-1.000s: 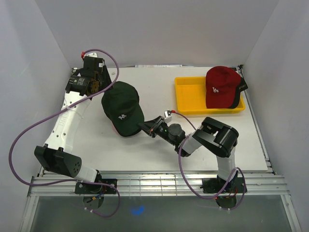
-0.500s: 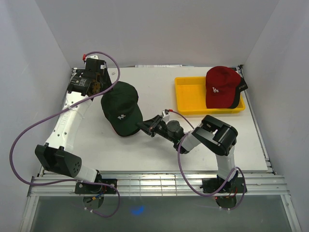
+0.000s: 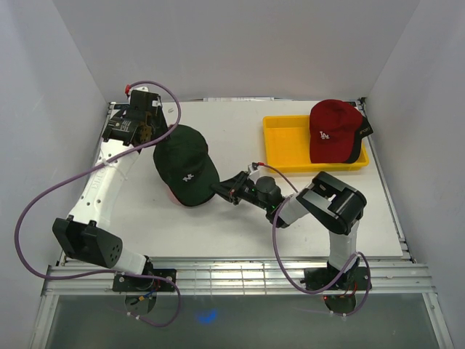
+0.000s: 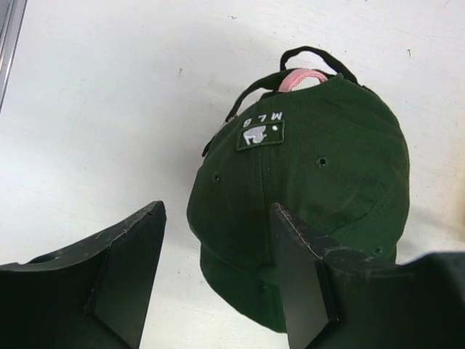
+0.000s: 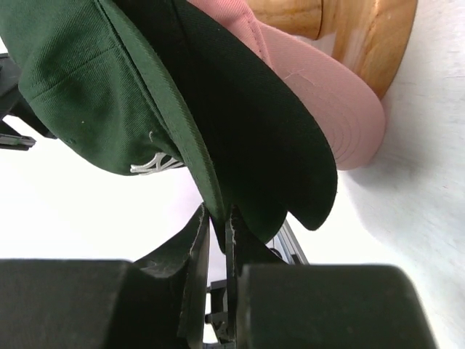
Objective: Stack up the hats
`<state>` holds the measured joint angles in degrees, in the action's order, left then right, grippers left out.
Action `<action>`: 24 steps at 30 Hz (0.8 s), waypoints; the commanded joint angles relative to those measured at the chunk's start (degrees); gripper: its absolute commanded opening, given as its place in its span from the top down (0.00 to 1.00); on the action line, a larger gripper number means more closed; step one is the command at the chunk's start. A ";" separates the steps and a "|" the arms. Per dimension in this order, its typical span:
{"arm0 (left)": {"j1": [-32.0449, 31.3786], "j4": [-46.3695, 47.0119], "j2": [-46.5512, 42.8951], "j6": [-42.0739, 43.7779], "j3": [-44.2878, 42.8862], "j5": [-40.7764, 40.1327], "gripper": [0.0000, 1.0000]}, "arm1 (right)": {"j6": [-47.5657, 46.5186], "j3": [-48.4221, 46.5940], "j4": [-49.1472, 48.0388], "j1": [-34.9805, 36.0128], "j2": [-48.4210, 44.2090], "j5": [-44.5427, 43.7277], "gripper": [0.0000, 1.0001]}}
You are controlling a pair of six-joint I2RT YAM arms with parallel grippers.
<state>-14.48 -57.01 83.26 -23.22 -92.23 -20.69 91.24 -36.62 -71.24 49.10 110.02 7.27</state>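
Note:
A dark green hat (image 3: 185, 161) with a white NY logo sits on top of a pink hat (image 5: 327, 102), which covers a wooden stand (image 5: 356, 29). My right gripper (image 3: 216, 190) comes in from the right and is shut on the green hat's brim (image 5: 218, 196), the brim edge pinched between its fingers. My left gripper (image 3: 145, 131) hovers open just behind the green hat (image 4: 312, 182), its fingers apart and holding nothing. A strip of the pink hat (image 4: 301, 75) peeks out at the green hat's back strap. A red hat (image 3: 330, 131) rests in the yellow tray.
The yellow tray (image 3: 287, 156) stands at the back right of the white table, near the right wall. The enclosure walls close in on the left, back and right. A purple cable loops off the left arm over the table's left edge.
The right arm has shifted a little to the right and its wrist has turned, nudging the green hat slightly right on the stack. The left gripper has barely moved.

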 commanded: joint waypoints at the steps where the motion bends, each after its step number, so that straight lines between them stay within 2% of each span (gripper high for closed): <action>1: -0.37 -0.29 -3.19 -0.42 0.73 -1.46 0.30 | -2.38 4.53 15.96 -2.25 0.47 2.84 0.92; 8: -0.29 -0.81 -3.99 -1.21 1.52 -1.81 0.30 | -9.14 2.53 21.75 -5.77 0.72 8.72 0.92; 11: -0.29 -1.43 -4.69 -1.56 1.52 -2.25 0.30 | -13.97 -1.15 27.28 -7.70 0.73 11.45 0.92; 16: -0.37 -2.14 -5.31 -1.65 1.79 -2.87 0.30 | -23.89 -9.77 42.54 -9.98 1.25 13.82 0.92; 19: -0.29 -2.66 -5.48 -2.00 1.87 -3.13 0.30 | -28.21 -15.22 48.29 -11.56 2.91 14.87 0.92; 24: -0.29 -2.93 -5.92 -2.09 2.14 -3.13 0.30 | -32.52 -17.87 55.42 -13.42 3.10 15.41 0.90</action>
<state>-14.50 -59.18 80.03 -24.77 -90.41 -22.61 66.11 -55.13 -36.71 37.19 109.78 26.72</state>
